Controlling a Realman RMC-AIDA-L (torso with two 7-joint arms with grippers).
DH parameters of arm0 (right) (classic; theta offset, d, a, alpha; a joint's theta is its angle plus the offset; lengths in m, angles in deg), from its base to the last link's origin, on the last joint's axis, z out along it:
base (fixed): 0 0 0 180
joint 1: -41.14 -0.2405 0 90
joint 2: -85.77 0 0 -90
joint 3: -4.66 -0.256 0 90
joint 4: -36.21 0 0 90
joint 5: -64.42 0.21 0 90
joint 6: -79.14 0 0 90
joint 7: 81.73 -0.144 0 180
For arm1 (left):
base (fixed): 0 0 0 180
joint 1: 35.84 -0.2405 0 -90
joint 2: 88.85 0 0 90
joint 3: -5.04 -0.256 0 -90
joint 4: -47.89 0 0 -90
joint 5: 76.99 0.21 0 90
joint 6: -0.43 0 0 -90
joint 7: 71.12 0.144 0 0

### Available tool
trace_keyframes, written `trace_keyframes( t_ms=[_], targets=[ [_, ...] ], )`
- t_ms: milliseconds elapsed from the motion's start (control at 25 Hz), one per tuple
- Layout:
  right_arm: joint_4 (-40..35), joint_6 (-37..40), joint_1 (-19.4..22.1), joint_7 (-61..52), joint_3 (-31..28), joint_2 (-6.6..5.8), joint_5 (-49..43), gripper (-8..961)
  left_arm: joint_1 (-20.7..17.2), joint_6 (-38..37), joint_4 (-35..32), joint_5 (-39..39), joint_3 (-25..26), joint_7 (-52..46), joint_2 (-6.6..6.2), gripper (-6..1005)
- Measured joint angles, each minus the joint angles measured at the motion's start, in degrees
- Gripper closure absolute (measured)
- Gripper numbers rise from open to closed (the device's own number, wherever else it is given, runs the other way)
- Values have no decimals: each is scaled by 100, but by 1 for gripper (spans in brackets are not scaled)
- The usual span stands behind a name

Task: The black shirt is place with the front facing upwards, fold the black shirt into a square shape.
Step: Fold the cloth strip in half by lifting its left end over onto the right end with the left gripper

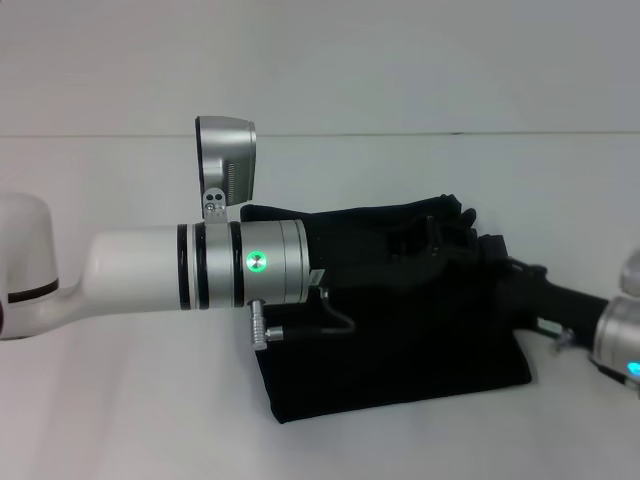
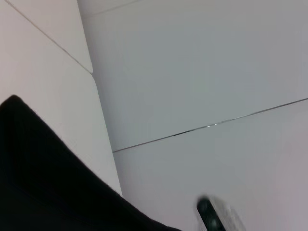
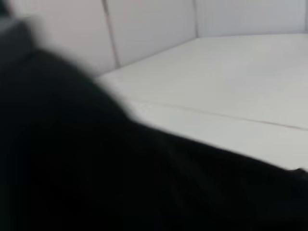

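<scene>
Black shirt: the black shirt (image 1: 400,340) lies folded into a compact, roughly rectangular bundle on the white table (image 1: 120,400), middle-right of the head view, its far edge bunched up.
Left arm: stretched level across the scene from the left, wrist with green light above the shirt's left part.
Left claw: the left claw (image 1: 405,245) is over the shirt, black on black; can't tell how wide it stands.
Right arm: comes in low from the right edge, angled toward the shirt's far right corner.
Right claw: the right claw (image 1: 470,232) sits at the bunched cloth; grip unreadable.
Wrist views: dark cloth fills the near part, table beyond.
</scene>
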Motion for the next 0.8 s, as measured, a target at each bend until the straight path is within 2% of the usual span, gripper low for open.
trace_keyframes(
  t_ms=[200,320,520,800],
  targets=[
    [209,-909,-514,-14,-6,5,359,67,-31,-67,3,0,-8,10,2,971],
    [206,-1153,-707,-14,-12,4,754,68,-56,-96,9,1,-10,55,5,971],
    [132,-1221,-889,23,-19,-23,1209,69,-53,72,40,59,-172,130,17,971],
    [52,-1569,-921,36,-39,-24,1288,70,-68,743,230,43,-400,284,37,970]
  ],
)
